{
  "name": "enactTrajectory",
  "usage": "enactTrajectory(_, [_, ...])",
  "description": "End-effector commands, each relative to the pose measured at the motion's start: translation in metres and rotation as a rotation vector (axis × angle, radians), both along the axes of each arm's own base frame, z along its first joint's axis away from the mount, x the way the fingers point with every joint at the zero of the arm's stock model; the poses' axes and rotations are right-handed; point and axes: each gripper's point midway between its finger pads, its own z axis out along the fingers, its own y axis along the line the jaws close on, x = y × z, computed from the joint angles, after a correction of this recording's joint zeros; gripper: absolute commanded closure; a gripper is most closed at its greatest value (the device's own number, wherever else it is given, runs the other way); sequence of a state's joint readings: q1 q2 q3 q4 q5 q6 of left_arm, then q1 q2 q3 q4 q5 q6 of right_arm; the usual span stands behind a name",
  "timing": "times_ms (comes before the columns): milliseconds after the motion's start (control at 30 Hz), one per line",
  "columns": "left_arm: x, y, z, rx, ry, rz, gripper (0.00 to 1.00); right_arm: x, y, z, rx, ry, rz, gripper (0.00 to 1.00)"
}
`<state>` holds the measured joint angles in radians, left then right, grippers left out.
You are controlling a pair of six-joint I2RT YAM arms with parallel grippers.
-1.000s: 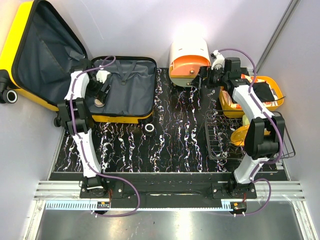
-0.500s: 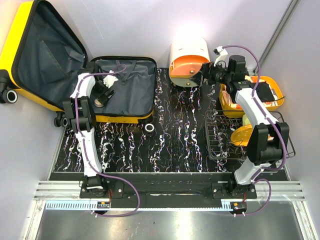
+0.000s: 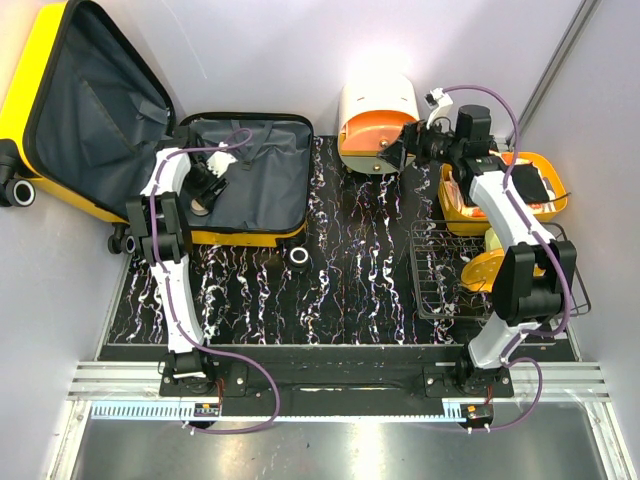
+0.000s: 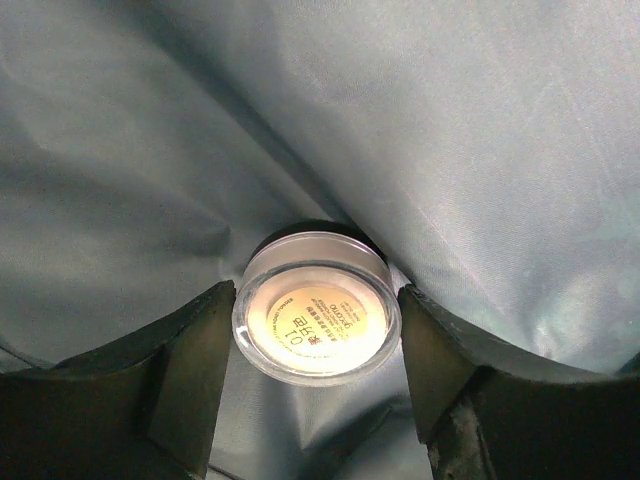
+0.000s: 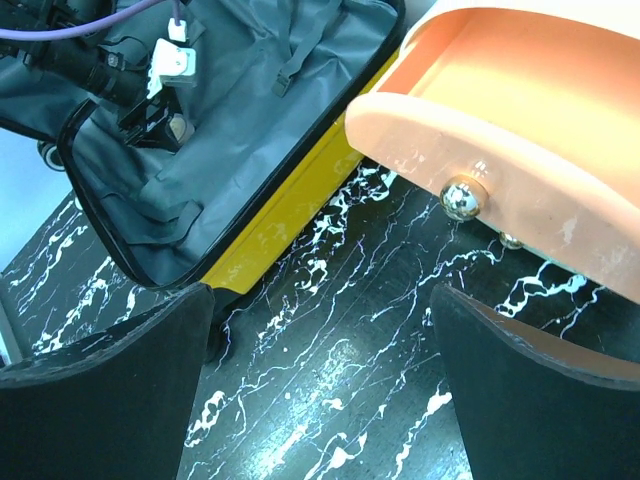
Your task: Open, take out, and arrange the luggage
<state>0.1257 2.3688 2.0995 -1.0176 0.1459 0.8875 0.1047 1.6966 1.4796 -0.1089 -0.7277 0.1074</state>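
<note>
Dark grey lining of the glossy yellow hard-shell suitcase (image 3: 240,238) backs your left gripper (image 4: 318,335), which flanks a small round cream-filled jar (image 4: 314,312). I cannot tell if it grips yet; clamp it, then lift it out.

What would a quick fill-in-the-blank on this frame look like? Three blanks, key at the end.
1. The luggage lies with its lid ____.
2. Fingers of the left gripper flank a small round jar on the grey fabric ____.
3. The right gripper, jaws wide, hovers near the gold ____ on the orange bread box.
Missing words: open; lining; knob.
</note>
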Motion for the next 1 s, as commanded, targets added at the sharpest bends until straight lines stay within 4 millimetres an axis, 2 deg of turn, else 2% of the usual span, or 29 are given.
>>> enactTrajectory(0, [0.002, -0.010, 0.017, -0.073, -0.044, 0.032, 0.58, 0.008, 0.009, 0.033, 0.007, -0.129, 0.076, 0.00])
enactTrajectory(100, [0.005, -0.019, 0.037, -0.125, -0.078, 0.062, 0.71, 0.010, 0.012, 0.041, 0.009, -0.176, 0.108, 0.00])
enactTrajectory(167, [0.008, -0.031, 0.061, -0.181, -0.117, 0.083, 0.77, 0.009, 0.015, 0.042, 0.013, -0.190, 0.128, 0.00])
enactTrajectory(200, [0.012, -0.037, 0.074, -0.198, -0.145, 0.082, 0.83, 0.010, 0.016, 0.041, 0.009, -0.196, 0.135, 0.00])
enactTrajectory(267, [0.015, -0.048, 0.105, -0.244, -0.198, 0.112, 0.87, 0.013, 0.021, 0.046, 0.003, -0.240, 0.151, 0.00])
enactTrajectory(333, [0.016, -0.068, 0.142, -0.325, -0.261, 0.107, 0.91, 0.014, 0.024, 0.049, -0.008, -0.281, 0.165, 0.00])
enactTrajectory(367, [0.014, -0.077, 0.155, -0.380, -0.267, 0.135, 0.92, 0.014, 0.030, 0.051, -0.010, -0.300, 0.176, 0.00])
enactTrajectory(467, [0.002, -0.119, 0.204, -0.589, -0.288, 0.119, 0.94, 0.021, 0.040, 0.061, -0.050, -0.437, 0.191, 0.00])
enactTrajectory(500, [-0.002, -0.134, 0.216, -0.652, -0.283, 0.104, 0.94, 0.021, 0.049, 0.070, -0.061, -0.516, 0.206, 0.00])
enactTrajectory(533, [-0.008, -0.151, 0.237, -0.744, -0.291, 0.061, 0.94, 0.022, 0.055, 0.073, -0.066, -0.550, 0.212, 0.00])
enactTrajectory(567, [-0.013, -0.162, 0.246, -0.810, -0.266, 0.082, 0.96, 0.024, 0.061, 0.073, -0.073, -0.575, 0.222, 0.00])
enactTrajectory(600, [-0.017, -0.172, 0.254, -0.859, -0.251, 0.080, 0.98, 0.022, 0.073, 0.078, -0.076, -0.626, 0.243, 0.00])
enactTrajectory(633, [-0.021, -0.184, 0.272, -0.948, -0.250, 0.036, 0.98, 0.022, 0.078, 0.081, -0.075, -0.659, 0.253, 0.00])
enactTrajectory(667, [-0.026, -0.192, 0.282, -1.027, -0.201, 0.073, 1.00, 0.023, 0.084, 0.076, -0.075, -0.676, 0.261, 0.00])
enactTrajectory(700, [-0.028, -0.197, 0.288, -1.086, -0.170, 0.076, 1.00, 0.022, 0.090, 0.085, -0.079, -0.762, 0.265, 0.00])
enactTrajectory(733, [-0.031, -0.207, 0.308, -1.171, -0.172, 0.006, 1.00, 0.017, 0.102, 0.085, -0.078, -0.798, 0.286, 0.00])
enactTrajectory(767, [-0.036, -0.213, 0.319, -1.250, -0.098, 0.049, 1.00, 0.016, 0.108, 0.078, -0.083, -0.819, 0.297, 0.00])
enactTrajectory(800, [-0.037, -0.216, 0.314, -1.303, -0.035, 0.074, 1.00, 0.014, 0.113, 0.088, -0.083, -0.902, 0.297, 0.00])
enactTrajectory(833, [-0.036, -0.221, 0.343, -1.356, -0.128, -0.066, 1.00, 0.007, 0.126, 0.088, -0.069, -0.929, 0.321, 0.00])
enactTrajectory(867, [-0.042, -0.224, 0.356, -1.449, -0.013, 0.023, 1.00, 0.006, 0.132, 0.083, -0.062, -0.942, 0.329, 0.00])
enactTrajectory(900, [-0.042, -0.226, 0.342, -1.497, 0.048, 0.059, 1.00, 0.003, 0.136, 0.092, -0.049, -1.014, 0.325, 0.00])
enactTrajectory(933, [-0.046, -0.228, 0.364, -1.530, -0.068, -0.070, 1.00, -0.002, 0.142, 0.094, -0.037, -1.050, 0.333, 0.00])
enactTrajectory(967, [-0.046, -0.230, 0.360, -1.539, -0.001, -0.020, 1.00, -0.008, 0.153, 0.088, -0.025, -1.072, 0.352, 0.00])
